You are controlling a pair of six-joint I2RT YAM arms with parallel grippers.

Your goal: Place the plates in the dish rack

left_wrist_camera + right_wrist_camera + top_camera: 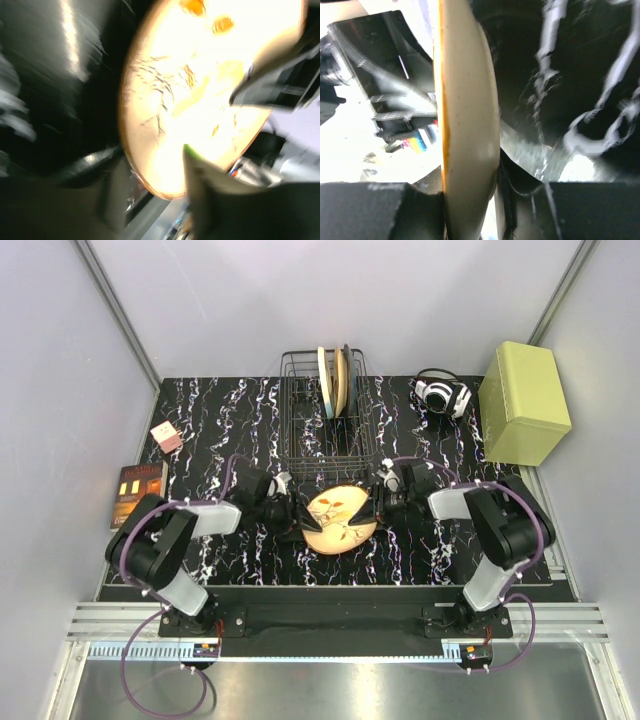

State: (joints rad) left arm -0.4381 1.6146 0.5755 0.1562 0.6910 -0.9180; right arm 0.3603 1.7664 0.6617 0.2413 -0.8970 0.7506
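Just in front of the dish rack [300, 430], a cream plate [338, 520] with a branch pattern sits between the two arms over the dark, white-veined counter [230, 420], its patterned face turned up toward the top camera. The right pincer [376, 505] is clenched on the plate's right rim; its wrist camera shows the plate edge-on, pinched between the two fingers. The left pincer [288, 515] meets the plate's left edge, but its wrist view is smeared and overexposed; the pincer is opening, not gripping. Three plates stand upright side by side in the far part of the rack: a cream one [324, 382], an orange one [339, 380] and a dark one [350, 378]. White headphones [442, 394] and a yellow-green box [523, 402] lie at far right; a book [137, 492] and a small pink box [166, 436] lie at left.
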